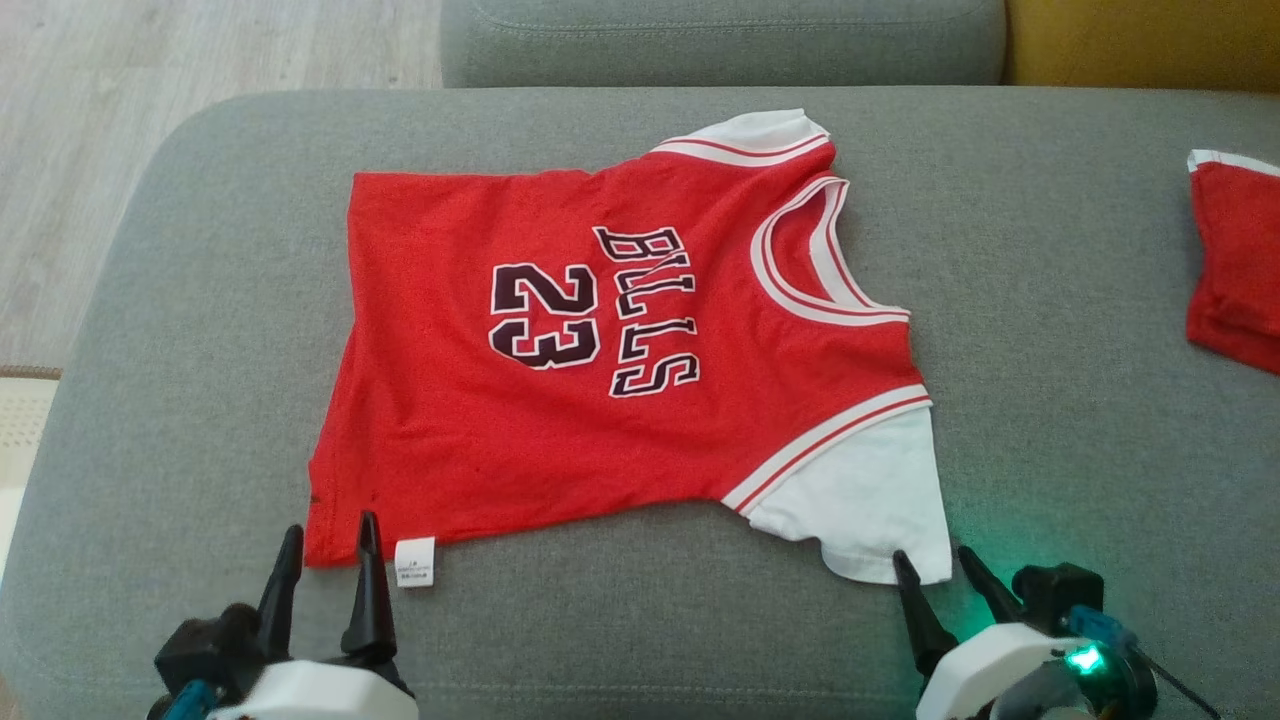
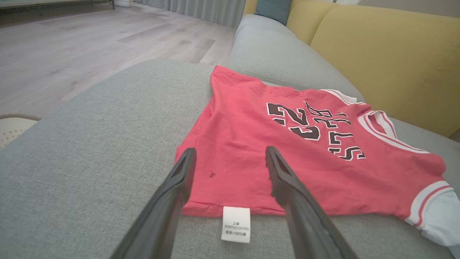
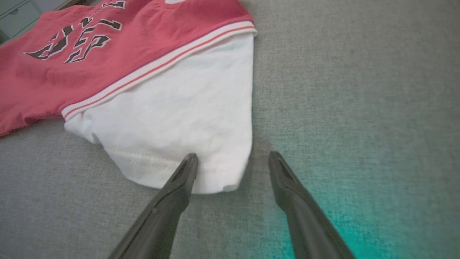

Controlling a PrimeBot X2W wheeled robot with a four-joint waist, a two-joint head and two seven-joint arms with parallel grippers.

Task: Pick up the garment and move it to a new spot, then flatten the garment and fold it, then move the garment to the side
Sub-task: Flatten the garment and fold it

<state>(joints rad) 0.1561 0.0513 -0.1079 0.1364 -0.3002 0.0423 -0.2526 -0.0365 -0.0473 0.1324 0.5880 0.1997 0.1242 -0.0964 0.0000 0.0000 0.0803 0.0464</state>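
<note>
Garment and claws meet at the near edge of the grey cushion. The left claw is spread wide, both fingers poised at the near-left hem corner. In the left wrist view the left claw straddles that hem, with the white care label poking out between the fingers. Nothing is gripped, and I cannot tell whether the tips touch the cloth.

Across on the other side, the right claw is just as wide and holds nothing. The right wrist view has one finger of the right claw over the hem of the white flap, the other over bare cushion just beside its corner.

Further out, the jersey lies face up and mostly spread, "BULLS 23" reading sideways, neckline toward the robot's right, a few soft ripples along the hem. Off at the far right sits a plain red cloth, well apart.

By my reading, flattening is about finished and folding is the step in hand. The next move calls for both claws to drop, pinch those two near corners together, then lift evenly and carry the edge over toward the far side without dragging the jersey.
</note>
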